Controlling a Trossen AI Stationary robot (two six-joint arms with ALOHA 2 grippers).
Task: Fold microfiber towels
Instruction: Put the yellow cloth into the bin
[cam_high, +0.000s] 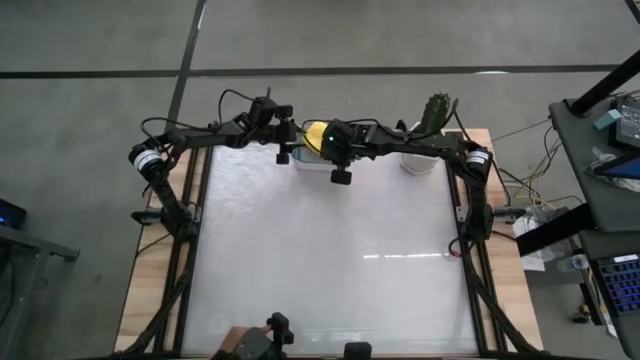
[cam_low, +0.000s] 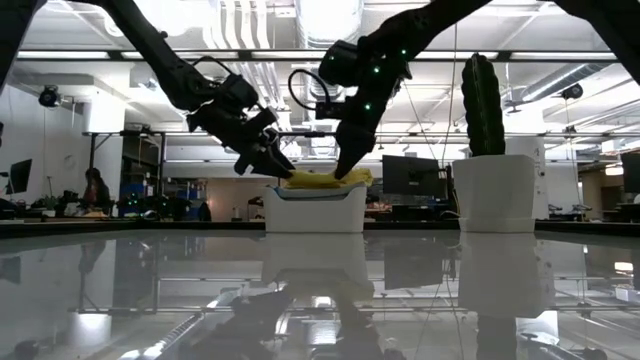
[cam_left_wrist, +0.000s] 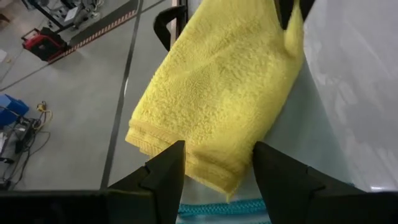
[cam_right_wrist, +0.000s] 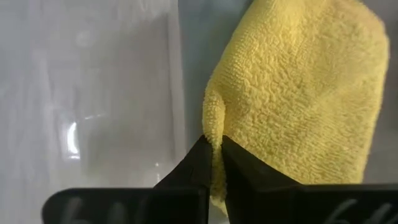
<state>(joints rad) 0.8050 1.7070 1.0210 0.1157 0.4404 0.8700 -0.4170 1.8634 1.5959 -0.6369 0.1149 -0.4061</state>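
so at about 12 o'clock on the table the left gripper (cam_left_wrist: 214, 165) hangs with its fingers partly open over the near edge of the yellow towel (cam_high: 316, 132), holding nothing, towel sitting folded on top of the white tub (cam_low: 314, 208). the right gripper (cam_right_wrist: 213, 155) is pinched shut on the towel's edge. my worry: if the right one lifts with just that small bite, the fold flops open, or the cloth slips off the tub rim, or drags the teal cloth (cam_left_wrist: 221, 208) underneath.

My overhead cam looks straight down; low cam level across bench (cam_high: 330, 250); both wrist cams close on yellow towel (cam_left_wrist: 217, 99), shared everywhere.
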